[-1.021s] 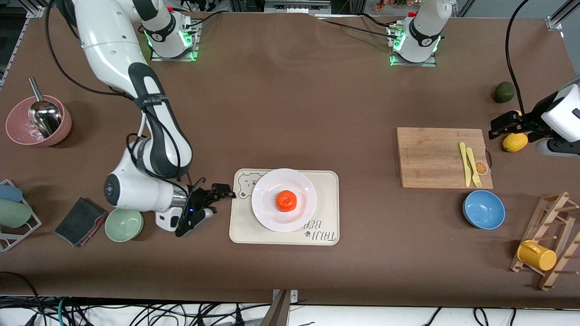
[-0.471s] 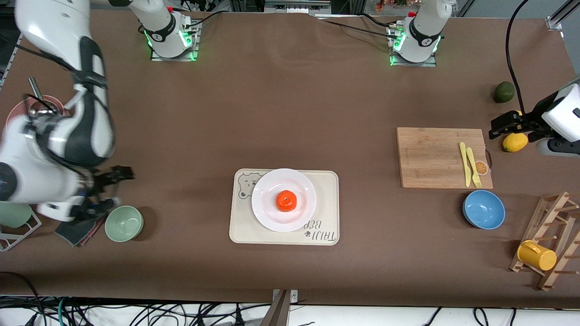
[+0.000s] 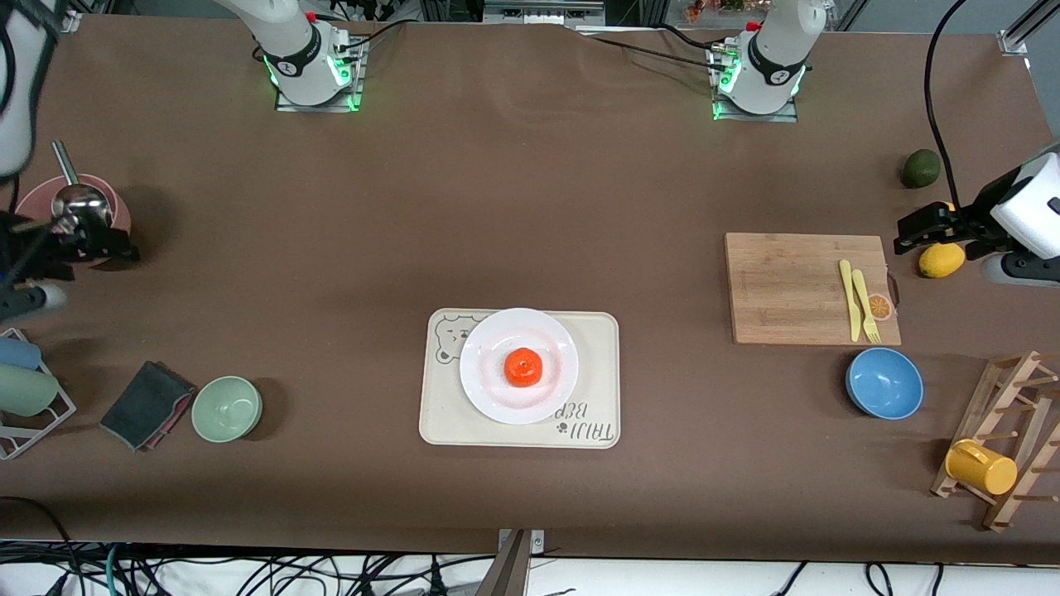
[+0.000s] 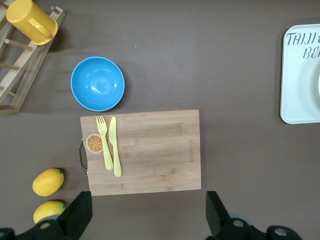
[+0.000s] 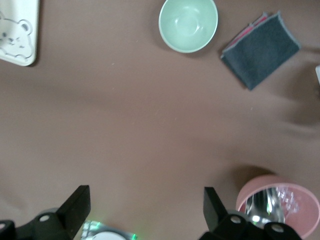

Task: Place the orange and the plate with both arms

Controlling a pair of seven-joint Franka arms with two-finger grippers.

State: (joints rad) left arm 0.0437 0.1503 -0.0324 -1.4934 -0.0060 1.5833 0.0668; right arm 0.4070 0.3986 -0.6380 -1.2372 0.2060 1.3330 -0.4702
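A robotics lab: two white robot arm bases (image 3: 308, 62) with green lights are bolted to a brown cloth-covered surface (image 3: 530, 207), framed by aluminium rails, with tangled black cables (image 3: 248, 575) at its near edge.

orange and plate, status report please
Both claws open, empty: left claw, right claw. Orange sits on plate, on tray. Nothing in the way.

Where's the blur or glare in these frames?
Front view: right end effector smeared by motion over the pink bowl; soft sheen on the plate. Right wrist view: slightly soft throughout, ladle glinting. Left wrist view: sharp, mild highlight in the blue bowl.
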